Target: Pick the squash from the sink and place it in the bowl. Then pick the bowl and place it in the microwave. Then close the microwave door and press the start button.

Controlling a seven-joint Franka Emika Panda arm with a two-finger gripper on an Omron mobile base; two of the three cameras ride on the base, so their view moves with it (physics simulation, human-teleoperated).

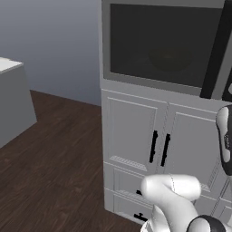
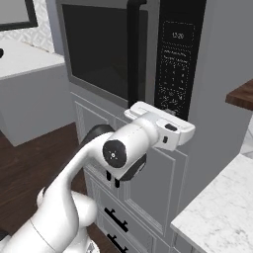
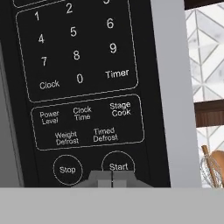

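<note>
— What's nearest to you?

— The white arm (image 2: 74, 192), rising from low down and bending forward toward the cabinet wall. Its tool (image 3: 112, 180) has the two tips pressed together with nothing between them, and they sit right at the Start button (image 3: 118, 166) on the black keypad (image 2: 177, 59).

— Touching it?

— From the hand view the tips reach the lower rim of the button; I can't tell whether they actually press on it. The Stop button (image 3: 67, 169) is just to the left of it.

— And the microwave (image 2: 123, 54)?

— Built into the grey unit, above the panelled cabinets (image 1: 149, 145) with black handles. The microwave door (image 1: 156, 43) is closed, flush with the front, its dark glass taking up most of it. A black vertical handle (image 2: 133, 49) runs between the glass and the keypad.

— Can you see the bowl (image 1: 170, 58)?

— Only faintly, a dim rounded shape behind the dark glass, inside the microwave. I can't make out the squash in it.

— What about the counter (image 2: 217, 212)?

— A pale marbled one sits at the lower right, its near corner just beside the grey unit. Past the keypad's right edge there is a patterned tile wall (image 3: 205, 52), a dark wooden shelf (image 3: 209, 113) and wooden utensils (image 3: 212, 168) with a wire whisk. Far left, across the dark wood floor (image 1: 50, 167), stands another grey counter (image 1: 13, 99) with a white top.
</note>
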